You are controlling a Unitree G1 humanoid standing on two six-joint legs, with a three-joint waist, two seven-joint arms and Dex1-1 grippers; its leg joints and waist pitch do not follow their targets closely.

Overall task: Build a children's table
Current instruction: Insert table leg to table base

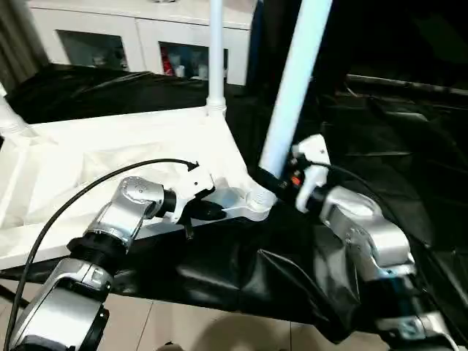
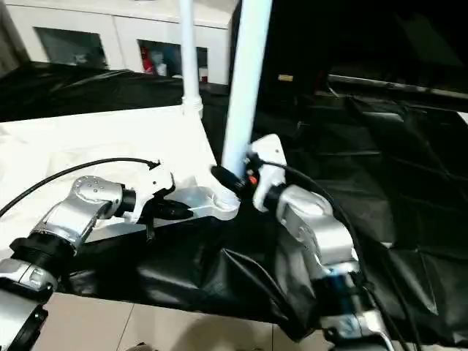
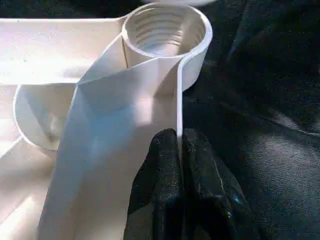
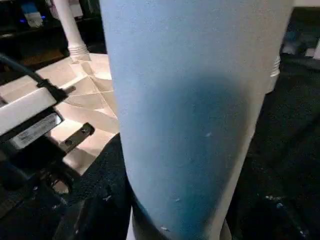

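Left hand [image 1: 212, 210] pinched shut on tabletop [image 1: 110, 146] rim to brace it while right hand [image 1: 281, 183], half open, grips the leg [image 1: 292, 88] at the corner socket [image 1: 256, 199].

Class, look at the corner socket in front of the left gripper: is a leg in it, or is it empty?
Empty. The left wrist view shows the socket with bare threads inside and no leg in it.

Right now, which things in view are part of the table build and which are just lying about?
Part of the job:
- white tabletop, upside down, its edge pinched by the left end effector
- leg at the near corner socket, held by the right end effector
- leg already standing

Lying about:
- black drape
- white cabinet
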